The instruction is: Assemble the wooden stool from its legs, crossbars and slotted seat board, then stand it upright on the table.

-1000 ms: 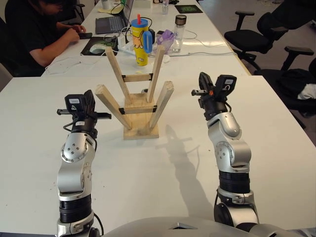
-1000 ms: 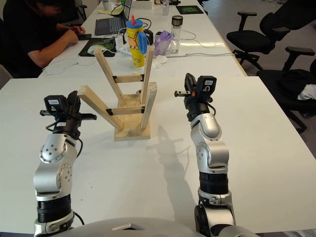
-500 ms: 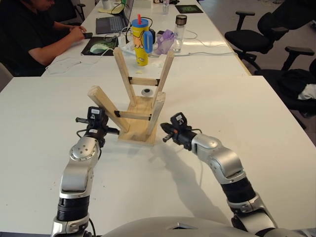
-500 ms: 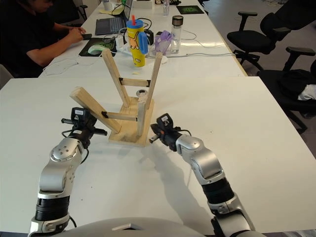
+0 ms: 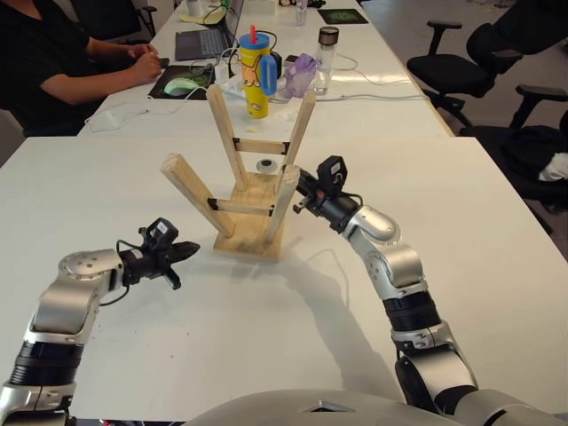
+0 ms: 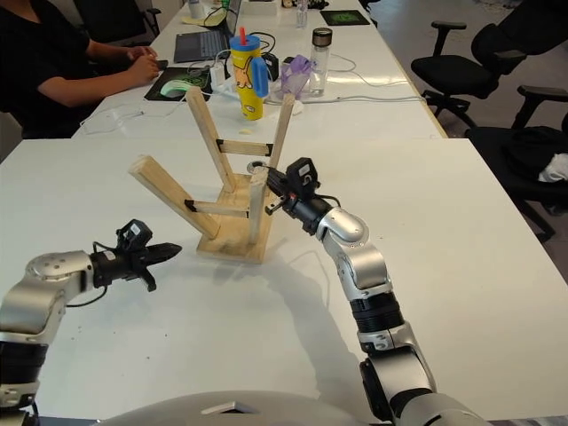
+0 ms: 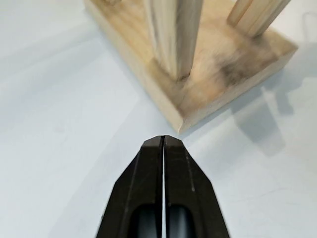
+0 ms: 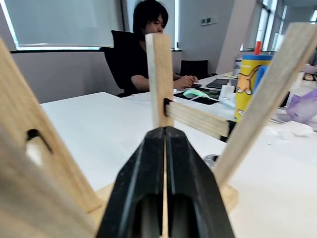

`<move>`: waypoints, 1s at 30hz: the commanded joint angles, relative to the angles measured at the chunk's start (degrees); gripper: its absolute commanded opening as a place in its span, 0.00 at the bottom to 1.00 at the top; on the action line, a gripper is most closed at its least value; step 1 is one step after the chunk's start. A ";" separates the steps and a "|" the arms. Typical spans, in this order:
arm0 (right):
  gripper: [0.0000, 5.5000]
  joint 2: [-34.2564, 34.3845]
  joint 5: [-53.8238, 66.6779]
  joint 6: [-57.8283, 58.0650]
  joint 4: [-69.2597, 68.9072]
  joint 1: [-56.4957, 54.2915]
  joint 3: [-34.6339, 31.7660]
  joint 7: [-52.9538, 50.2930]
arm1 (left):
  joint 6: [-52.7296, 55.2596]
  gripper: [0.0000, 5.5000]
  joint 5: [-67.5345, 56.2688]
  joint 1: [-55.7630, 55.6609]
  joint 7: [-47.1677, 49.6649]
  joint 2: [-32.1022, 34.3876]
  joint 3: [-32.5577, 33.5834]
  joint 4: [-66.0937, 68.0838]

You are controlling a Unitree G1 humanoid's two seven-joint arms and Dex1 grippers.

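Left eye view: stool (image 5: pixel 251 191) stands upside down, seat board (image 7: pixel 223 74) flat on table (image 5: pixel 266 337).
Left gripper (image 7: pixel 163 144) closed, low beside seat corner; right gripper (image 5: pixel 302 188) closed by a leg (image 5: pixel 284 206). Best to open wide, grip legs, flip slowly.

Open-plan office with long white tables (image 5: pixel 497 231).
Black swivel chairs (image 5: pixel 457 67) stand beside them; the far table holds a laptop (image 5: pixel 206 43), a mouse (image 5: pixel 184 85) on its pad, cables (image 5: pixel 382 96), a yellow cup (image 5: pixel 253 75) and a water bottle (image 5: pixel 325 55).
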 commanded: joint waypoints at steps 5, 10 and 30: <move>0.00 0.37 0.42 0.02 -1.00 0.06 7.26 11.03 | -2.61 0.00 11.74 -0.15 3.76 -0.29 -12.69 6.52; 0.00 3.54 -2.47 1.96 -0.92 1.96 10.10 6.38 | -4.26 0.00 13.88 -4.73 11.47 -7.71 -14.00 10.81; 0.00 -3.04 6.87 26.69 -30.31 19.81 6.29 -0.61 | -8.04 0.00 19.36 -0.85 26.06 -11.56 -6.85 6.24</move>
